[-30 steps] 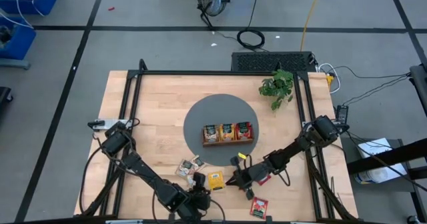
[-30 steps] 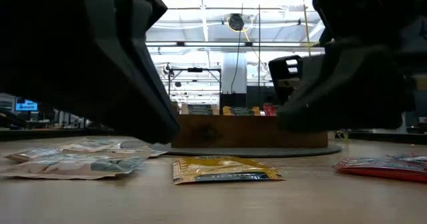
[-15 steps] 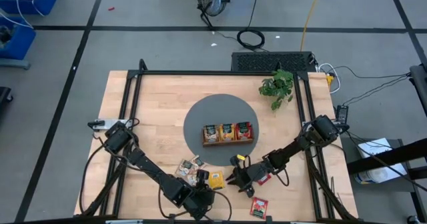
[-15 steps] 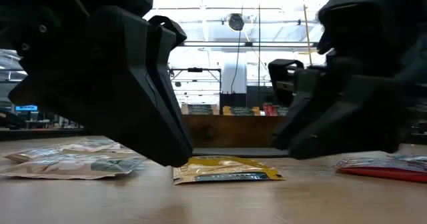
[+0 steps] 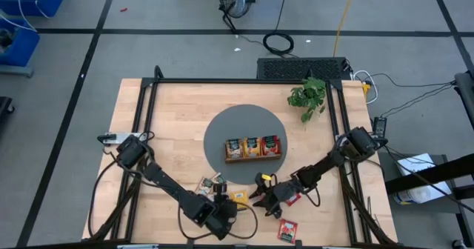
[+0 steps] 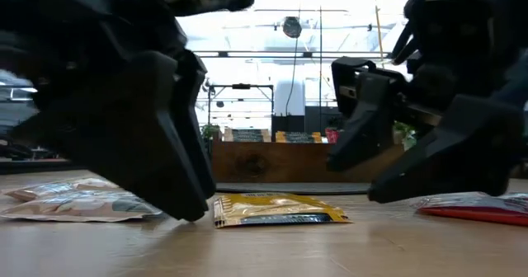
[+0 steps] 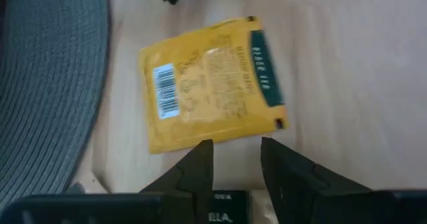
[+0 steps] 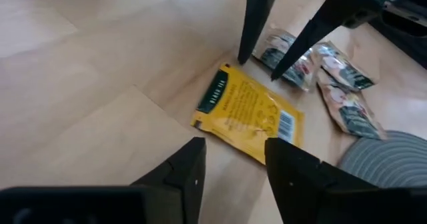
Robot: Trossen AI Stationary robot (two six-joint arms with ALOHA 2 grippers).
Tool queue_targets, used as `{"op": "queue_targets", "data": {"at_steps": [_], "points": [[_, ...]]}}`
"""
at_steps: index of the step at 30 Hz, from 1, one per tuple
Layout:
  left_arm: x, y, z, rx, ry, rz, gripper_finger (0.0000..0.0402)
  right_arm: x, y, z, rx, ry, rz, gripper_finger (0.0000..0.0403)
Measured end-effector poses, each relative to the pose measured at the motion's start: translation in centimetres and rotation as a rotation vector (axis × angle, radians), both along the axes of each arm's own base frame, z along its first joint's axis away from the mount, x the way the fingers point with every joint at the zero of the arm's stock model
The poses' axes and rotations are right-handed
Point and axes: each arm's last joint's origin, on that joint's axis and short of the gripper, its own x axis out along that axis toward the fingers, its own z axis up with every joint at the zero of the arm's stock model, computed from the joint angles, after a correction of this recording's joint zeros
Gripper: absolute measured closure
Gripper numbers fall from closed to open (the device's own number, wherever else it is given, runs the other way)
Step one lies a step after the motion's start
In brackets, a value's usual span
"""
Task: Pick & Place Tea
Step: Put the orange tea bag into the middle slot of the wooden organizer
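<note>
Two dark jointed arms, black tapered fingers, looped black cables.

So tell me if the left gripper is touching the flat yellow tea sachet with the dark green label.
Apart. In the left wrist view the left gripper has open fingers just short of the yellow sachet, with bare wood showing between the fingertips and its edge.

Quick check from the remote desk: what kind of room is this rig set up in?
Probably a robotics lab or workshop: the pale wooden table stands on a grey tiled floor strewn with black cables, and the low view shows long ceiling lights over distant workstations.
</note>
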Motion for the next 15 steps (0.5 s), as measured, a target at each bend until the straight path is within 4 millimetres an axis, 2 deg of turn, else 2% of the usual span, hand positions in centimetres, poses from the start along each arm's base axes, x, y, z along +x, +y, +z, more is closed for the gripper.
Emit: {"op": "queue_targets", "data": {"at_steps": [7, 15], "points": [[0.8, 1.3, 0.0, -0.046, 0.04, 0.028, 0.027, 0.5, -1.6, -0.6, 0.034, 0.093, 0.0, 0.0255], [1.7, 2.2, 0.1, -0.045, 0.021, -0.001, 0.027, 0.3, -1.9, -1.0, 0.04, 0.14, -0.009, 0.0254]]}}
